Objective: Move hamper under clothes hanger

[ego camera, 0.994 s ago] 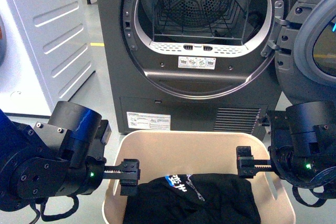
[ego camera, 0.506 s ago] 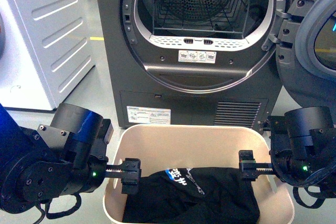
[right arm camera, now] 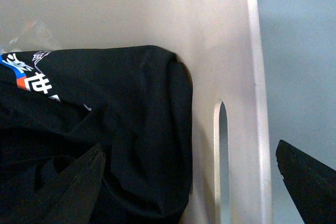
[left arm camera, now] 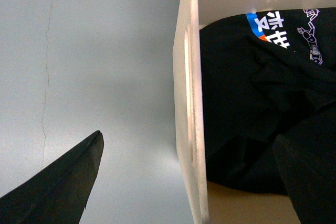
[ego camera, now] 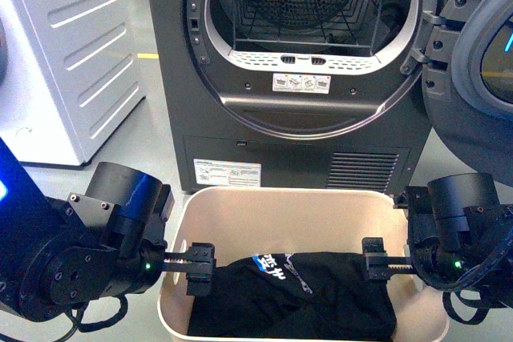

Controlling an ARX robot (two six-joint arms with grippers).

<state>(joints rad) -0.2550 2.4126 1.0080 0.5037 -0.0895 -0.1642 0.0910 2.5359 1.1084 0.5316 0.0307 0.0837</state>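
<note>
Change since 1.0 s ago: dryer [ego camera: 240, 142] and the far rim of the hamper [ego camera: 296, 207] sit higher in the front view, and more grey floor [ego camera: 152, 110] shows beside the dryer. Both grippers keep their places at the hamper's 2 side walls.
Hamper position: on the floor directly in front of the open dryer, upright, between the 2 arms.
Hamper contents: black garment [ego camera: 321, 302] with a blue, orange and white print, lying against the bottom and the right wall.
Left gripper [ego camera: 200, 268]: jaws wide, straddling the left wall. In the left wrist view 1 finger [left arm camera: 58, 192] is outside over the floor and the other is inside over the garment, both clear of the wall.
Right gripper [ego camera: 374, 260]: jaws wide, straddling the right wall by the handle slot [right arm camera: 221, 156]. 1 finger is inside over the garment. The outer finger [right arm camera: 310, 182] is close beside the rim.
Surroundings: dryer door [ego camera: 481, 78] swung open at right; white appliance [ego camera: 72, 54] at left.
</note>
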